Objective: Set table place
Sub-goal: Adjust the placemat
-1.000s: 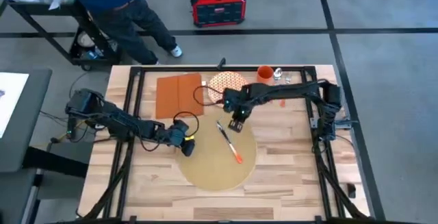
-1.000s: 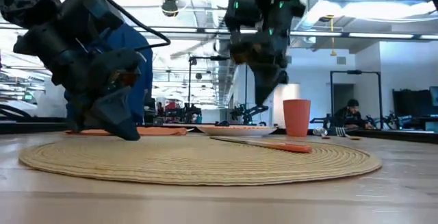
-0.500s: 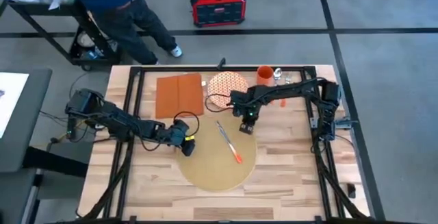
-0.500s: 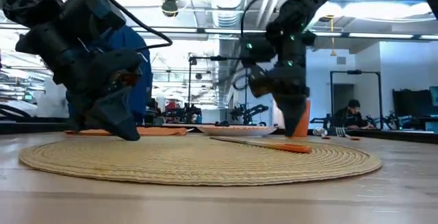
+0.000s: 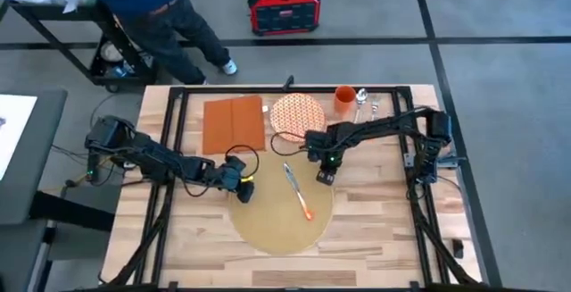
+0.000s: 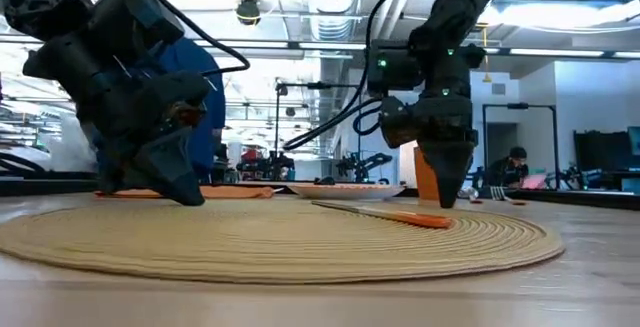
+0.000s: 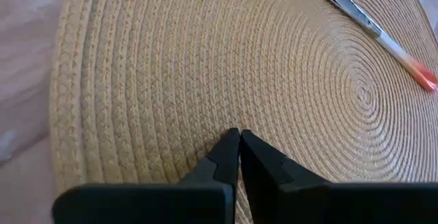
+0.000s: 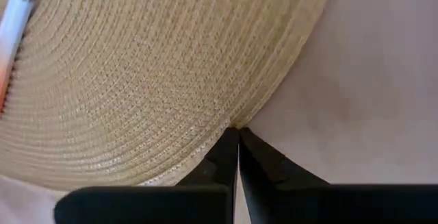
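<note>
The large round flat tan woven placemat point(image 5: 284, 204) is lying on the light butcher-block wooden desk point(image 5: 375, 212), in the middle toward the near side. You are working both of its edges at once. Your right end effector point(image 5: 325, 177) is pressing down at the mat's right-hand rim, fingers together, tips right on the border where weave meets wood, as the right wrist view shows. Your left end effector point(image 5: 243, 192) is sitting on the mat's left part, fingers also closed, tips touching the weave. Judging by this, you are pinning or nudging the mat by its two sides to square it on the desk, not gripping it.

A knife with silver blade and orange handle point(image 5: 298, 187) is lying diagonally on the mat, between the two end effectors and clear of both.

Behind the mat, the round orange-and-white patterned plate point(image 5: 295, 115), the rust-orange rectangular napkin point(image 5: 234, 124) and an orange cup point(image 5: 345, 98) are waiting along the far edge. Likely still to be placed.
</note>
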Controlling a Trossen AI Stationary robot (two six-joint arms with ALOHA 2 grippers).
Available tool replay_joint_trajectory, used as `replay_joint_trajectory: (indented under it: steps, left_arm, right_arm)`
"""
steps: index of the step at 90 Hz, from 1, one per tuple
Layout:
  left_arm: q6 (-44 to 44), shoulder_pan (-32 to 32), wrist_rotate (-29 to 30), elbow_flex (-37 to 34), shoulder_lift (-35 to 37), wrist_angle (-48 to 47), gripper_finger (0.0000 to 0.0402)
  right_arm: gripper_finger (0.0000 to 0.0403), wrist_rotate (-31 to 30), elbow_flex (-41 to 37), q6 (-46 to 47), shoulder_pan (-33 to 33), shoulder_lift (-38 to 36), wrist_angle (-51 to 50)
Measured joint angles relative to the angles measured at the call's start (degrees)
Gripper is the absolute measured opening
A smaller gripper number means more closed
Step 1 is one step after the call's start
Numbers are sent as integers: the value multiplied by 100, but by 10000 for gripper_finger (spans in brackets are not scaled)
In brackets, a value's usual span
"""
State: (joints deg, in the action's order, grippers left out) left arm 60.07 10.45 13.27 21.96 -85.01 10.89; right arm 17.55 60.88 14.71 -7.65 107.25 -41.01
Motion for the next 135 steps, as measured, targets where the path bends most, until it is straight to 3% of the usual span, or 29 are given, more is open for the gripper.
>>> replay_joint_trajectory:
  steps: [23, 51, 75, 99, 135]
  left_arm:
    - [-296, -205, -2, 0, 0, -95, 0]
    - [-393, -379, 12, -1, -2, -87, 0]
    - [-343, -379, -6, -11, -7, -12, 0]
    - [-343, -379, -8, 0, -7, 23, 0]
    - [-350, -381, -26, 4, -15, 172, 0]
  right_arm:
    - [0, 634, -15, -745, 10, 0, -140]
    - [0, 168, 359, -1407, -245, -623, -187]
    - [0, 110, 816, -1755, -615, -205, 516]
    - [0, 448, 861, -1747, -592, 537, 752]
    - [0, 582, 283, -838, -107, 314, 763]
